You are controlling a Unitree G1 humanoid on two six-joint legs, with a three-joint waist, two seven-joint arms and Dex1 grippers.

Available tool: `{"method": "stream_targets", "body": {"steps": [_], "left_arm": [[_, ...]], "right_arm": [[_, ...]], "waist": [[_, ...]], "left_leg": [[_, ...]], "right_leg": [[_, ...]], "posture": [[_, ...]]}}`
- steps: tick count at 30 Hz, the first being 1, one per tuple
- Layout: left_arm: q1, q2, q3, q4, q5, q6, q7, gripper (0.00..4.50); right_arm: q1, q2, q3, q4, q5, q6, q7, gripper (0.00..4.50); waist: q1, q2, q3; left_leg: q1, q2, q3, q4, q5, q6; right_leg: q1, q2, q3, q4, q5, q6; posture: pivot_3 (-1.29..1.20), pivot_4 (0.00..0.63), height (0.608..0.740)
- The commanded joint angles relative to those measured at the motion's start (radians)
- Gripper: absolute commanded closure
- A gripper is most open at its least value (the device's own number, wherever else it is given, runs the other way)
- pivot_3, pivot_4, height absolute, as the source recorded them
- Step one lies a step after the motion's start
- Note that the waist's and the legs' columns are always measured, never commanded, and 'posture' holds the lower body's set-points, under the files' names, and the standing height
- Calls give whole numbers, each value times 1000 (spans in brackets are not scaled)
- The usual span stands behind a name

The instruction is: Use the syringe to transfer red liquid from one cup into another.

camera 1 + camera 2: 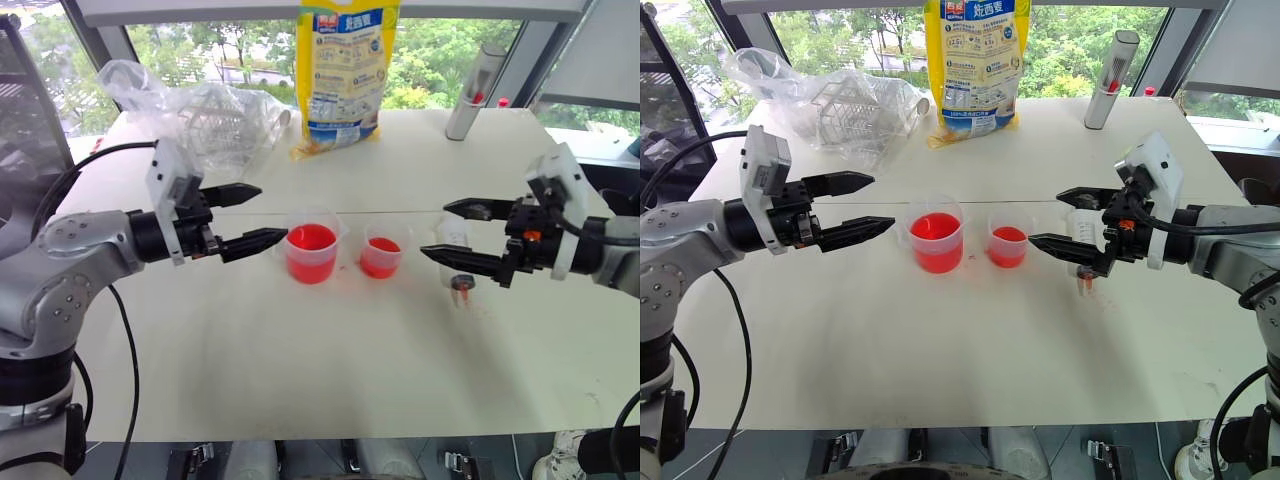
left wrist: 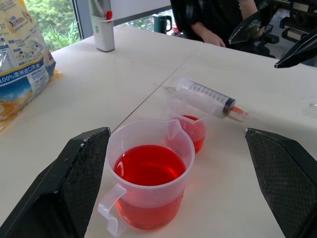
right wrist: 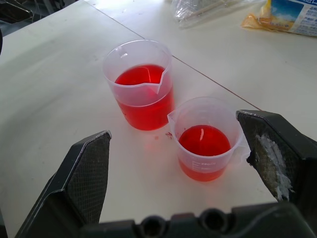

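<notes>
The larger handled cup [image 1: 312, 246] stands mid-table, about half full of red liquid [image 2: 148, 167]. Just right of it, the smaller cup [image 1: 382, 250] holds a lower level of red liquid [image 3: 204, 140]. The syringe [image 2: 208, 95] lies flat on the table right of the smaller cup, with its orange tip toward the table's front edge. My left gripper [image 1: 272, 212] hovers open just left of the larger cup, holding nothing. My right gripper [image 1: 434, 229] hovers open above the syringe [image 1: 455, 236], apart from it and empty.
At the back of the white table [image 1: 330, 370] stand a yellow food bag [image 1: 345, 70] and a tall grey cylinder [image 1: 475, 90]. A crumpled clear plastic bag with a rack [image 1: 210, 115] lies back left. A person [image 2: 223, 20] sits beyond the right edge.
</notes>
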Motion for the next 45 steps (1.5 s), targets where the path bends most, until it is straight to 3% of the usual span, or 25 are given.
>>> {"method": "stream_targets", "body": {"steps": [1,9,31,36,41,45], "left_arm": [[-12,5,24,-7,-15,-7,8,0],[-25,1,39,-4,-60,4,25,0],[-38,-25,-11,11,-17,-33,17,0],[-73,-39,-57,48,24,-76,-16,0],[-89,-64,-80,62,46,-96,-23,0],[-88,-76,-84,55,54,-100,-18,0]], "right_arm": [[-22,-24,-14,-3,7,-21,0,85],[-18,-25,-18,-5,10,-18,-2,85],[-35,-93,9,41,4,67,-61,85],[-238,-106,238,241,-121,210,-151,85],[-486,8,383,509,-236,392,-257,85],[-589,66,477,712,-324,448,-282,85]], "waist": [[0,0,0],[0,0,0],[0,0,0],[-2,0,0],[-1,0,0],[3,0,0]], "left_leg": [[0,0,0,0,0,0],[0,0,0,0,0,0],[0,0,0,0,0,0],[1,0,1,1,0,0],[0,0,2,0,0,0],[-3,0,2,-1,0,0]], "right_leg": [[0,0,0,0,0,0],[0,0,0,0,0,0],[0,0,0,0,0,0],[0,0,1,0,0,0],[-2,0,2,0,0,-1],[-4,0,2,0,0,-1]], "posture": [[0,150,740],[0,150,740],[0,150,740],[0,150,740],[0,150,740],[0,150,740]]}}
